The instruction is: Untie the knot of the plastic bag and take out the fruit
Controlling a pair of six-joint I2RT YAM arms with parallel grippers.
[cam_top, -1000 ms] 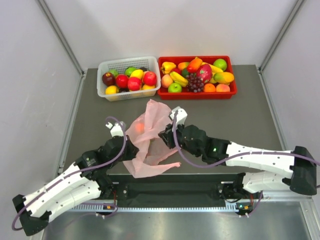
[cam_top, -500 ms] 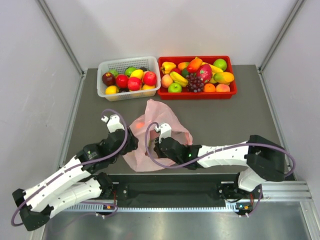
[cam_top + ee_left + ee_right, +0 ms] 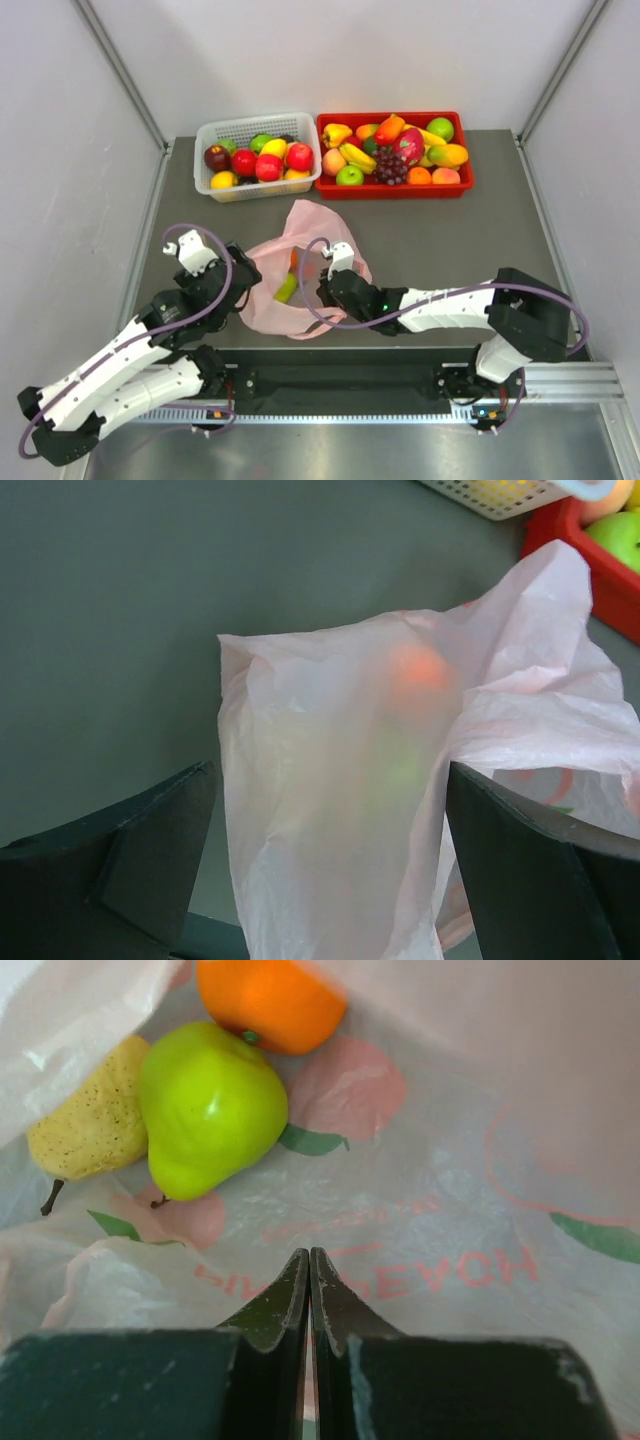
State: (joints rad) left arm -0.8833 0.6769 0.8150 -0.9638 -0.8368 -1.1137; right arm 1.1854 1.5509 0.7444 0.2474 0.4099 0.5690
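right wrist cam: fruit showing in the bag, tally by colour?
orange fruit: 1
green fruit: 1
yellow fruit: 1
total: 3 showing in the bag; its folds could hide more.

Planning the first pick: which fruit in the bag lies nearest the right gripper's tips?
The bright green fruit, lying between the speckled yellow one and the orange one, closest to the right gripper.

Lab: white-panelled enclosure [image 3: 350,50], grey table [image 3: 450,240]
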